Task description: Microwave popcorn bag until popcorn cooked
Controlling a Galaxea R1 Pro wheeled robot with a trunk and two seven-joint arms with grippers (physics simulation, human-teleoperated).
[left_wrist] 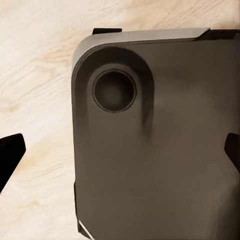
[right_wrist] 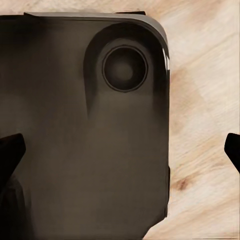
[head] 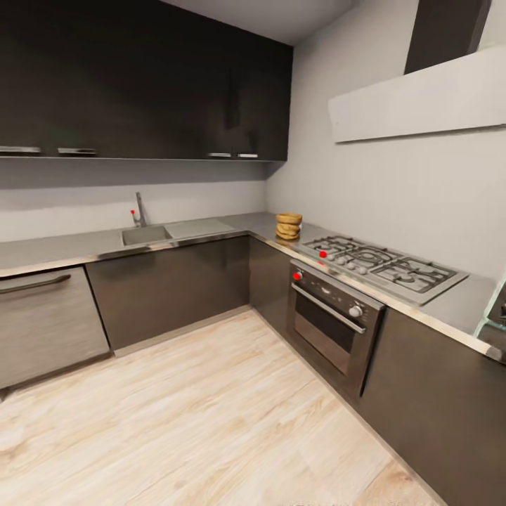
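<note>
Both grippers, left (left_wrist: pixel 120 155) and right (right_wrist: pixel 120 150), hang wide open above the robot base (left_wrist: pixel 160 150); popcorn bag (head: pixel 288 226) stands far ahead on the countertop (head: pixel 211 228), beside the hob (head: pixel 383 266).

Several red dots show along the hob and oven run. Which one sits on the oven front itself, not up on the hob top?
The red dot at the oven panel's upper left corner, below the countertop edge. The other lies on the gas hob.

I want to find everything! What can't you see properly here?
- Microwave: head view, cut off by the right edge, just a pale corner.
- Popcorn bag: head view, far away on the countertop; its inside can't be seen.
- Left hand, right hand: fingertips cut off by wrist view edges.
</note>
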